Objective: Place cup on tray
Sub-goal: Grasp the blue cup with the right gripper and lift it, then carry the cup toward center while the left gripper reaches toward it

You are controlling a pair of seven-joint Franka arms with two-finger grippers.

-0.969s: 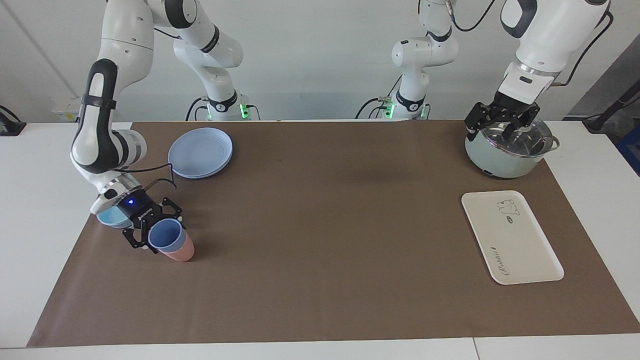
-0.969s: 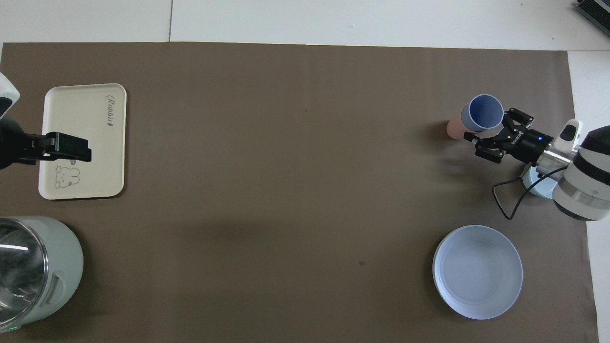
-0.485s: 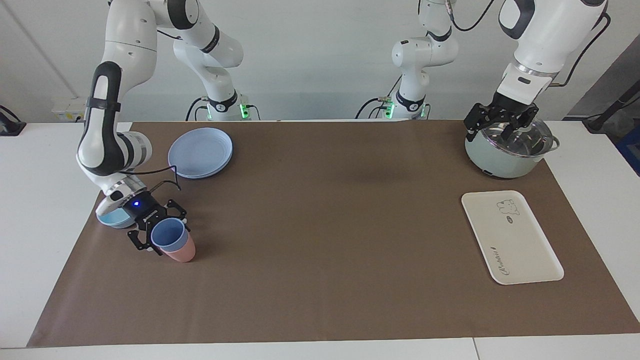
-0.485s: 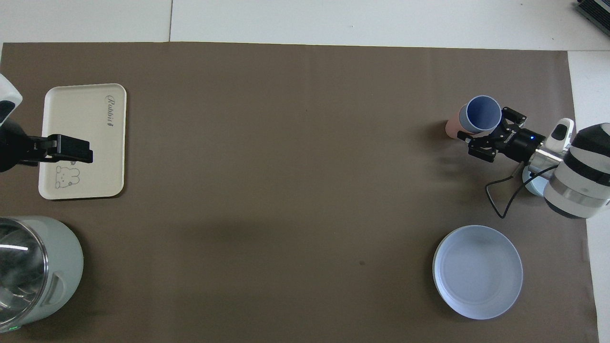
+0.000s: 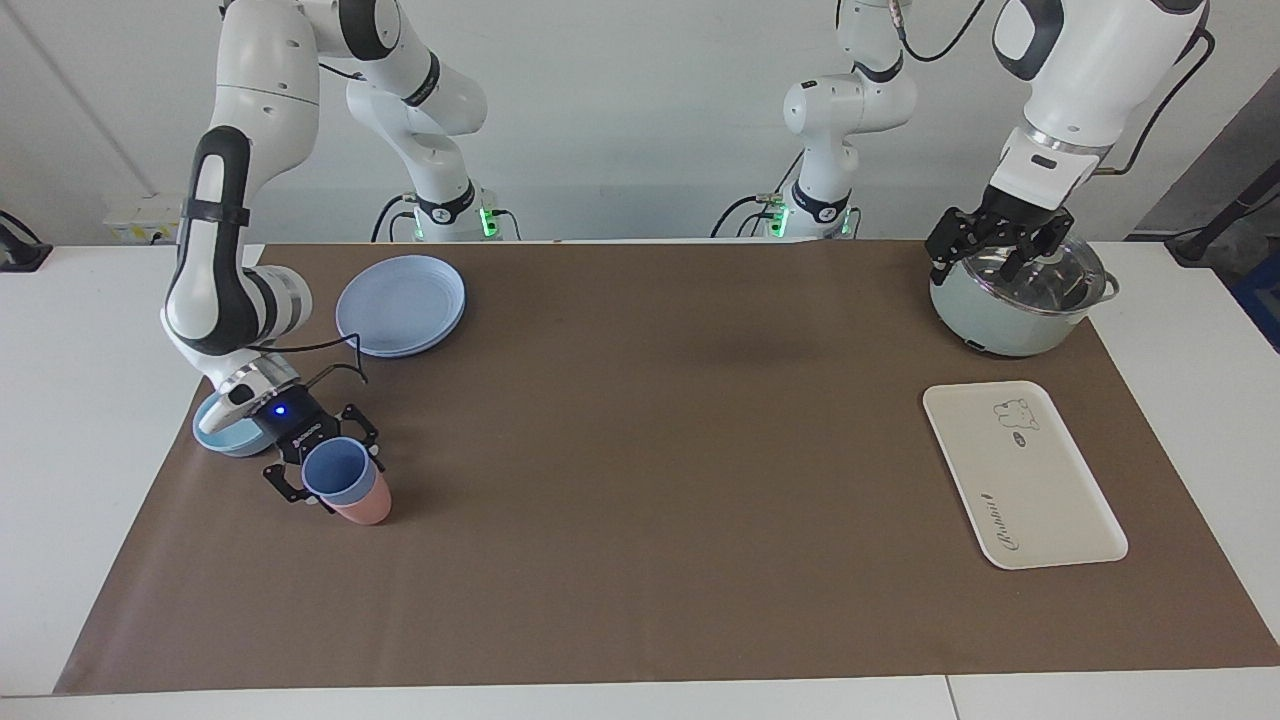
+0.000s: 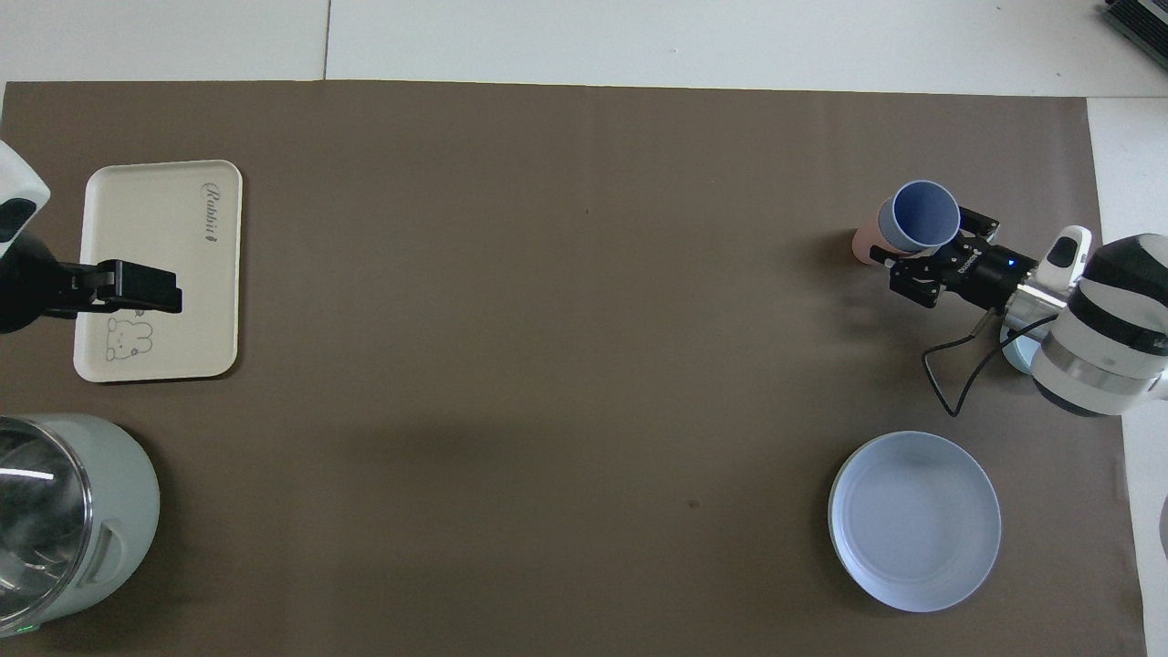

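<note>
The cup (image 5: 337,473), nested in a pink cup (image 5: 364,504) near the tabletop's right-arm edge, was gripped by the right hand (image 5: 322,470) after closing in over one second. The left hand (image 5: 995,246), fingers spread, waited over the tray (image 5: 1022,473), which lay bare.

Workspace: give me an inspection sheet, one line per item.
Surface: brown mat on a white table.
Job's things: periwinkle cup nested in a pink tumbler, toward the right arm's end; cream tray bare, toward the left arm's end.
Clutter: blue plates, light-blue bowl, lidded pot.
Grippers: right gripper around the cup; left gripper over the tray.
Cables: black cable loops off the right wrist.
Surroundings: white wall.
</note>
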